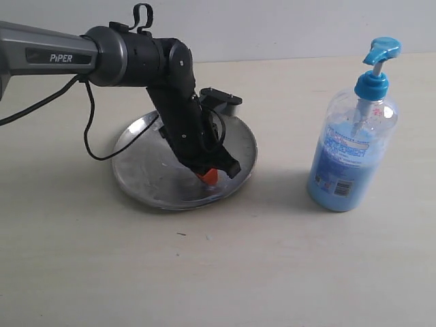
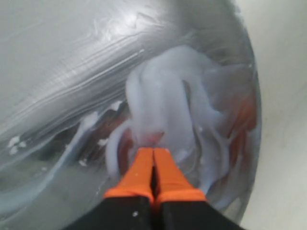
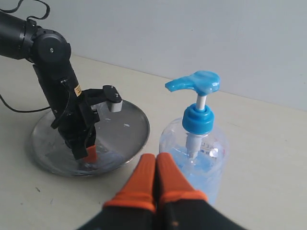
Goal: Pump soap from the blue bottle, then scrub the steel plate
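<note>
1 | left gripper angled down | tips closed | on steel plate

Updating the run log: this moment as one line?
left gripper: shut, tips in soap on steel plate | right gripper: shut, not touching blue bottle

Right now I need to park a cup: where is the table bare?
The table is bare across the exterior view's whole lower part, below the steel plate and the blue bottle. The gap between plate and bottle is also free, but narrower. The plate itself is crowded: the left pincer stands in smeared soap.
</note>
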